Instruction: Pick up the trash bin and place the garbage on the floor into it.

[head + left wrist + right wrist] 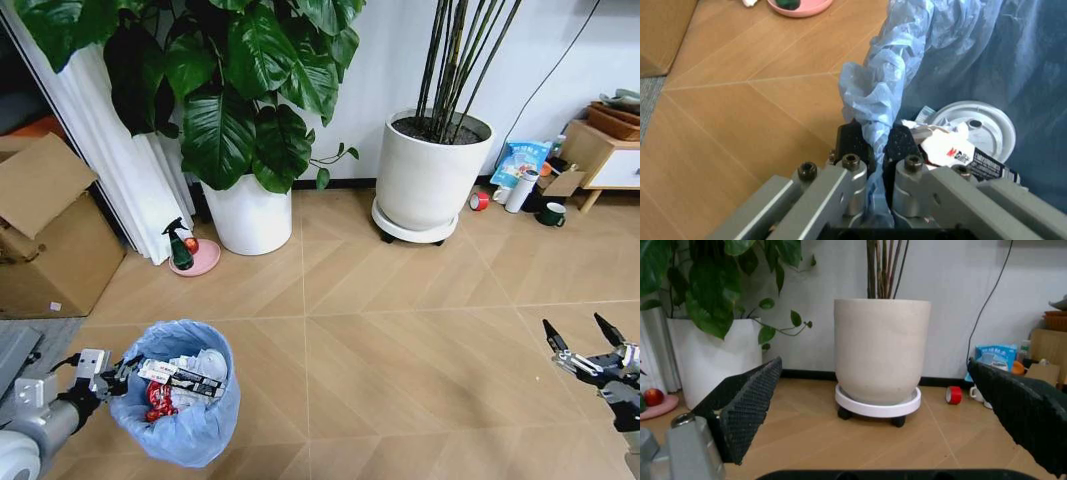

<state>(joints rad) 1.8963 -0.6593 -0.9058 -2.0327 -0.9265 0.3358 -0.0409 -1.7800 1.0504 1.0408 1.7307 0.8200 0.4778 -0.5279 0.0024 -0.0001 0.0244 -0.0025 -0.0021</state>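
Left gripper (pixel 873 145) pinches the trash bin (pixel 185 395) by its crinkly blue liner.

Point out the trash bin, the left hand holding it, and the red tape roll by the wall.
trash bin (pixel 190 425): head view, blue bag on its front wall.
left hand (pixel 871 145): left wrist view, between fingertips pinching the bag rim.
red tape roll (pixel 953 394): right wrist view, its outer side.

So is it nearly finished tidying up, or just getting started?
Nearly finished, it seems. The garbage already lies inside the trash bin, and the floor nearby shows no loose litter. The left gripper grips the bin's bag-lined rim; the right gripper hangs open, empty.
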